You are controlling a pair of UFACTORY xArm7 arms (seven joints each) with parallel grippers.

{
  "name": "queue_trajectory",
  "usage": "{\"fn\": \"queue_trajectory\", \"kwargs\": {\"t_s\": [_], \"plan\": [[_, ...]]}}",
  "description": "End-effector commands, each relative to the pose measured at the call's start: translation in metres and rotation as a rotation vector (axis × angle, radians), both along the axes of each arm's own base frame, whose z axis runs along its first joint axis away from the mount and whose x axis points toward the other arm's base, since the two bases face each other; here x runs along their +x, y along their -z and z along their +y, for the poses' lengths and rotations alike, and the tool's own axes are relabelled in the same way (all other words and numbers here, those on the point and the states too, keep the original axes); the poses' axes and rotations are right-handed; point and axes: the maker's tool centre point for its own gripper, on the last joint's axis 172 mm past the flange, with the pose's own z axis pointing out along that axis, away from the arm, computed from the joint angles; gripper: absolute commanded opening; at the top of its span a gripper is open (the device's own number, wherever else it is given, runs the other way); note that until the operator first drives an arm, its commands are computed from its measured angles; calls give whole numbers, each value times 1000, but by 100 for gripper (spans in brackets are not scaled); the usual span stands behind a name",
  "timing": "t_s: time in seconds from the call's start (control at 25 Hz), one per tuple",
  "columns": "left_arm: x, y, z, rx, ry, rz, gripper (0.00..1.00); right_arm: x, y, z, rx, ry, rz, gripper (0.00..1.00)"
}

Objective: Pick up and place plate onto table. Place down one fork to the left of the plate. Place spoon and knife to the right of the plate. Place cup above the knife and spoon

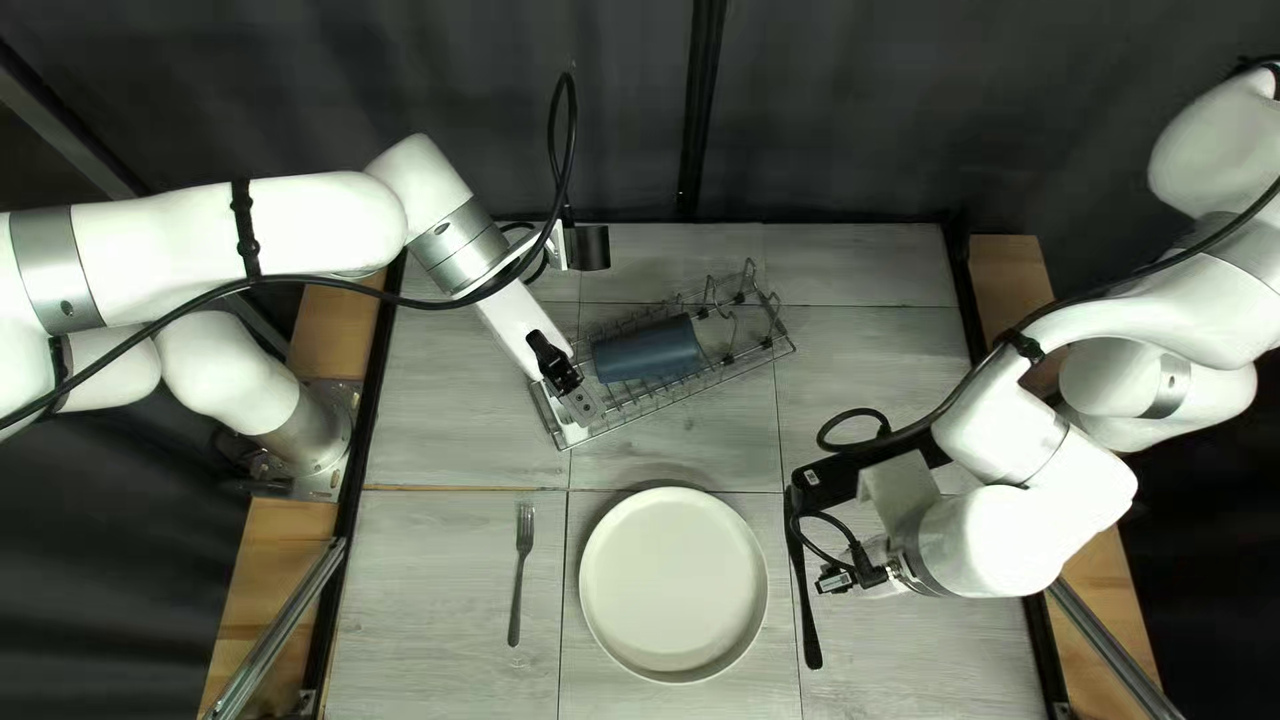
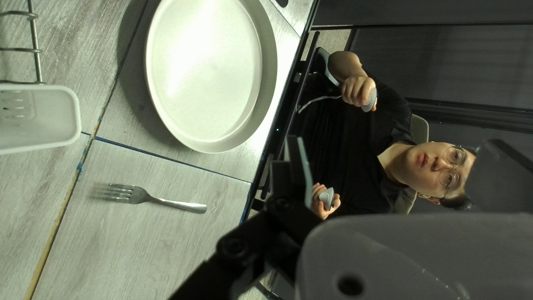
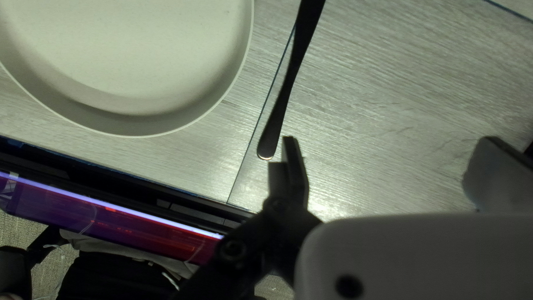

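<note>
In the top left view my left gripper (image 1: 582, 404) is over the left end of the rack, where a dark blue cup (image 1: 650, 350) lies on its side. My right gripper (image 1: 860, 571) is mostly hidden under its arm, by a black utensil (image 1: 808, 620) right of the white plate (image 1: 674, 584). A fork (image 1: 522, 574) lies left of the plate. In the left wrist view my left gripper (image 2: 392, 150) stands open, holding nothing. My right gripper (image 3: 390, 150) is open in the right wrist view, one finger beside the handle end of the utensil (image 3: 286, 89), whose other end is out of view.
A wire rack (image 1: 720, 367) stands at the table's far middle, with a white plastic holder (image 2: 39, 118) at its left end. A person (image 2: 361, 139) is at the near edge, a controller in each hand. A lit screen (image 3: 111, 216) stands along that edge.
</note>
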Motion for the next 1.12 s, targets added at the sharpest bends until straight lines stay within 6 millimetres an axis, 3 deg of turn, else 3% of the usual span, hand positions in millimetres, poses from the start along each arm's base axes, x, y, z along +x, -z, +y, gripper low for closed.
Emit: {"fn": "queue_trajectory", "kwargs": {"t_s": [0.04,0.16,0.24,0.4,0.56,0.8,1.12], "plan": [[0,0,0,0,0,0,100,0,0,0,0,0,0,100],[0,0,0,0,0,0,100,0,0,0,0,0,0,100],[0,0,0,0,0,0,100,-12,-4,-6,10,-54,9,100],[0,0,0,0,0,0,100,-56,-48,-36,16,-288,11,100],[0,0,0,0,0,0,100,-81,-72,-43,-37,-510,54,100],[0,0,0,0,0,0,100,-79,-57,-12,-84,-801,51,100],[0,0,0,0,0,0,100,-79,-57,-12,-84,-801,51,100]]}}
